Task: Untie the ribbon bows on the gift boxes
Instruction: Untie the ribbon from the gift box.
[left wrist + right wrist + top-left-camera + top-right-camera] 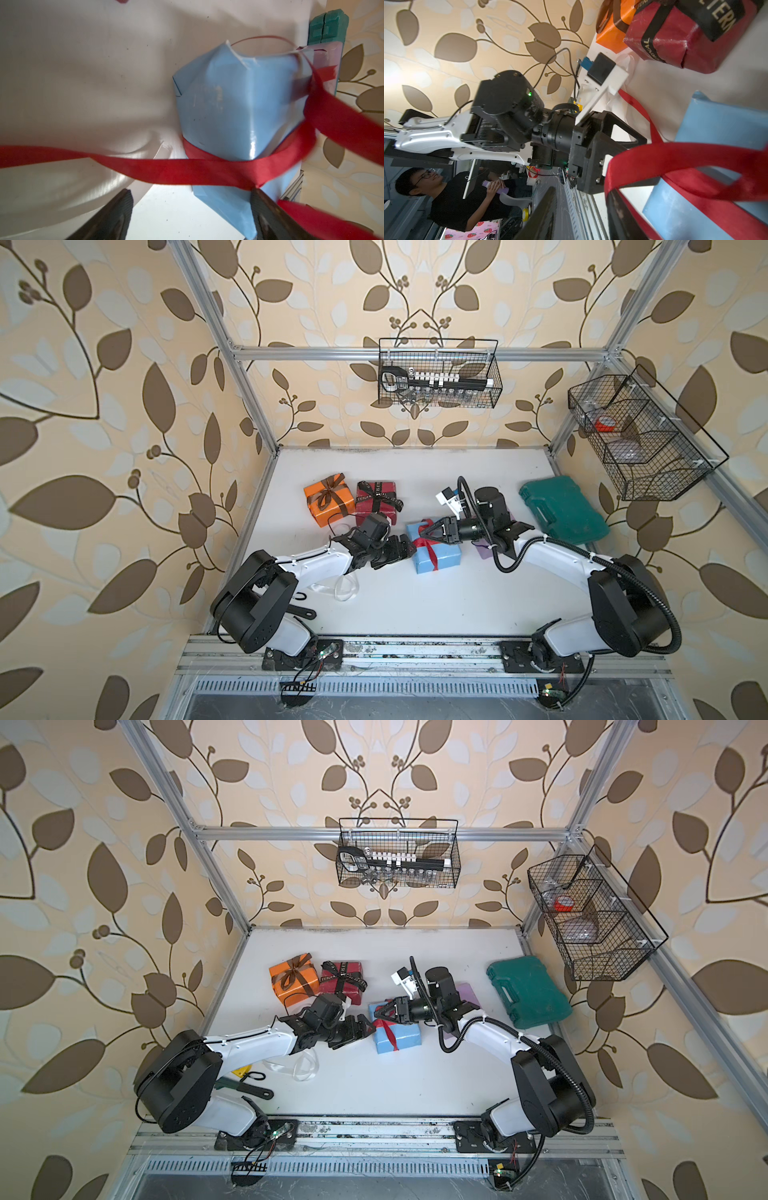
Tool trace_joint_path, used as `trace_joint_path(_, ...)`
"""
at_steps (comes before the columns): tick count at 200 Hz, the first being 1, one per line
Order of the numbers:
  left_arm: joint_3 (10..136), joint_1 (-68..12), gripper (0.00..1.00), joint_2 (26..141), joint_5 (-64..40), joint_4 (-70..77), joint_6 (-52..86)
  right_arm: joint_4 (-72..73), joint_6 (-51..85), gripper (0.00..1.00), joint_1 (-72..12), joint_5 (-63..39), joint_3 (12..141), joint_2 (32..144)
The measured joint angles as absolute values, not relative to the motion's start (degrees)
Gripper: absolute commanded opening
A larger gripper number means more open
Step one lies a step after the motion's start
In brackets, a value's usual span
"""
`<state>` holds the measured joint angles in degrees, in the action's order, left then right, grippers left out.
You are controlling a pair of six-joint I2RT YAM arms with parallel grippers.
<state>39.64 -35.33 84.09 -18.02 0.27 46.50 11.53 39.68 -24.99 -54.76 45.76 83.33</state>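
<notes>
r arm [552, 556] covers most of lilac box [468, 991], green case [563, 510] near

Blue box [446, 558] — red ribbon [430, 552] loose; orange box [320, 506], dark-red box [386, 489] side-by-side, bow-tied.

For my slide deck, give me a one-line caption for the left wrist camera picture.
Open left hand facing the light blue gift box, red ribbon loosely wrapped around it.

I'm looking at beige wallpaper [104, 406] with brown leaves closing in three sides. Aluminium rails [316, 353] are framing it. A black wire basket [492, 393] is hanging from the back rail, a second basket [660, 485] along the right-hand rail. Soft light is falling on the white tabletop [415, 605].
</notes>
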Motion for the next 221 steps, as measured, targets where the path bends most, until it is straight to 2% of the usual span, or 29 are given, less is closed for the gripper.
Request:
trace_joint_path(88, 39.7, -35.3, 0.92, 84.0, -18.0, -0.3, 46.4, 18.7, 45.5, 0.41, -24.6, -57.3, 45.8, 82.9)
trace_joint_path(144, 40.0, -35.3, 0.93, 78.1, -16.0, -7.9, 44.6, 21.6, 48.2, 0.41, -26.7, -57.4, 46.3, 82.9)
trace_joint_path(221, 42.0, -35.1, 0.94, 74.9, -14.4, -12.4, 42.5, 24.1, 50.8, 0.41, -27.3, -57.5, 55.6, 82.9)
